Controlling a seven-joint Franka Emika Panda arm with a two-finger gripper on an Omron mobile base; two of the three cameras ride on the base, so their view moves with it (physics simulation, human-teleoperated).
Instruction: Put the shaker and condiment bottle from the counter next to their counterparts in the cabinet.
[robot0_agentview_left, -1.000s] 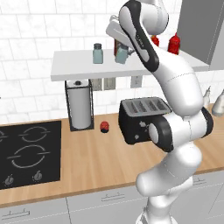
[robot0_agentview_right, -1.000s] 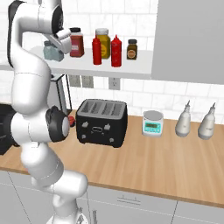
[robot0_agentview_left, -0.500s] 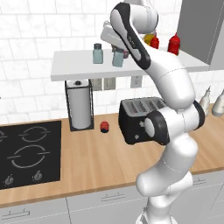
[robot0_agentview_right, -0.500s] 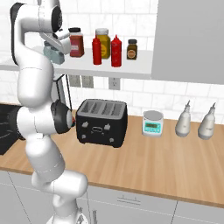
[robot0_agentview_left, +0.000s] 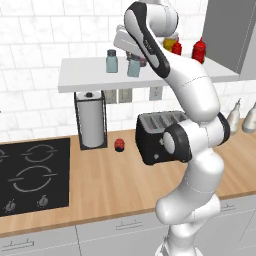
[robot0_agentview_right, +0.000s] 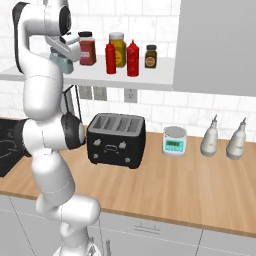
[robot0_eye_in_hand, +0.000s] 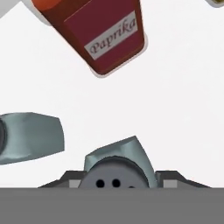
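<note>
You are looking along a light-wood counter under a white tiled wall, with a black cooktop at its left and grey drawers below. On the wood stand a black toaster, a paper-towel roll in a wire holder, a small red object beside that holder, a small scale and 2 pale bottles far right.

Above, the white cabinet shelf carries a grey door panel at its right end. At its back you see a paprika jar, a yellow-filled jar, 2 red squeeze bottles side by side and a small dark jar.

The arm reaches up over the shelf. The gripper is closed on the shaker, which stays upright at shelf level; whether its base touches the board you cannot tell. In the hand view its dark cap sits between the 2 finger tips. The matching shaker stands just beside it on the shelf, apart from the fingers.
</note>
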